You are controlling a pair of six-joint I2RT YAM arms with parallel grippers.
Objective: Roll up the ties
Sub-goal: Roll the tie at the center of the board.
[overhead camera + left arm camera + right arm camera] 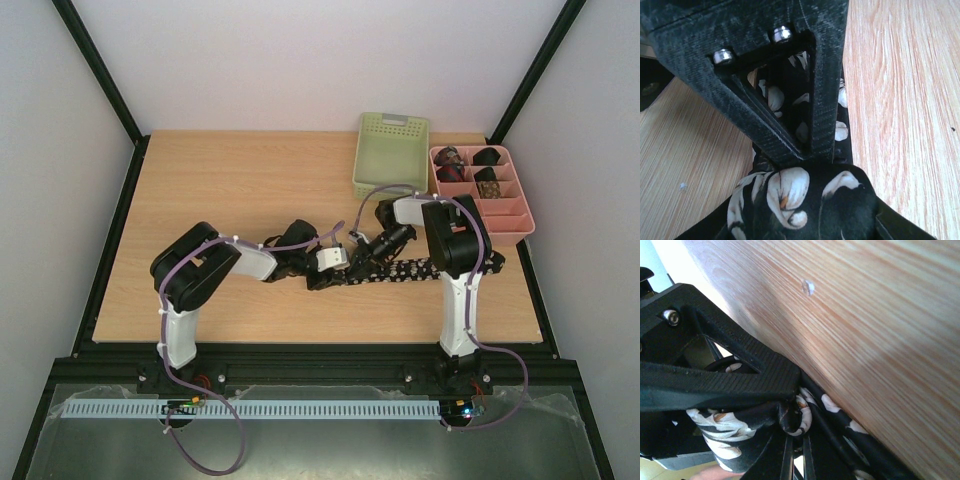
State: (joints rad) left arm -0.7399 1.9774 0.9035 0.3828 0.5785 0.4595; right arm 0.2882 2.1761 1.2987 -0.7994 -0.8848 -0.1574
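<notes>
Tie (pixel 410 268), black w/ pale dots; gripped by left tool (pixel 807 157), right tool (pixel 792 407)

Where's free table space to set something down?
Free: the table at left and far-middle, bordered by left edge, basket and tie; also the near strip below the tie. Crowded: far right, basket beside tray; centre, left pincer and right pincer on the tie.

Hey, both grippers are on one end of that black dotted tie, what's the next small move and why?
Probably roll the bunched end a little way along the flat length. The left gripper and the right gripper both have jaws closed on a bunched end of the black dotted tie, while most of it lies flat and unrolled on the table.
</notes>
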